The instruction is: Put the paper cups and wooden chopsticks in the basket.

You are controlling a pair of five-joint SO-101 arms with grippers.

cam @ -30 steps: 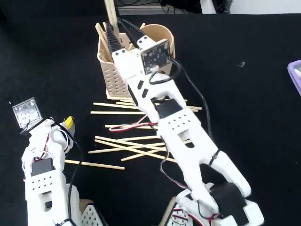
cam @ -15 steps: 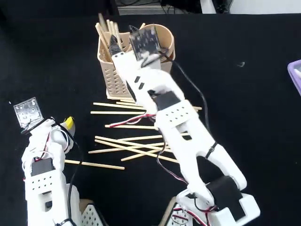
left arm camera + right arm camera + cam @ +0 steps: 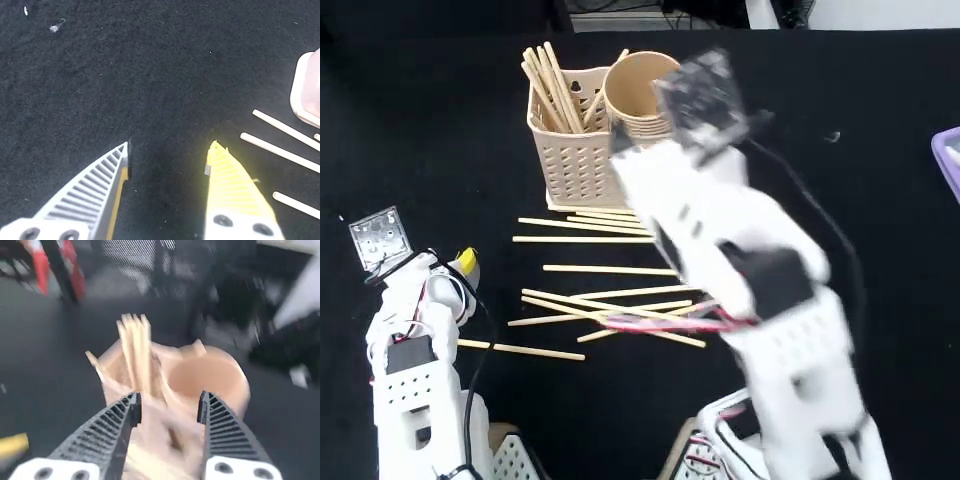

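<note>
A beige slotted basket (image 3: 575,160) stands at the back of the black table, with several wooden chopsticks (image 3: 552,85) upright in it and a stack of paper cups (image 3: 635,92) in its right half. Several loose chopsticks (image 3: 605,300) lie on the cloth in front of it. My right arm (image 3: 730,230) is blurred, to the right of the basket. Its gripper (image 3: 169,402) is open and holds nothing, a little short of the basket (image 3: 150,390), the standing chopsticks (image 3: 134,342) and the cup (image 3: 205,377). My left gripper (image 3: 170,150) is open low over bare cloth, with loose chopsticks (image 3: 280,145) beside it.
A purple object (image 3: 948,150) pokes in at the table's right edge. A pale corner of the basket (image 3: 307,85) lies beyond the left gripper's yellow finger (image 3: 230,185). The left arm (image 3: 415,340) sits at the front left. One chopstick (image 3: 520,350) lies apart, near it.
The right gripper let go of a chopstick over the basket, then the arm swung back and to the right. The chopsticks now stand free in the basket. The left arm has not moved.
</note>
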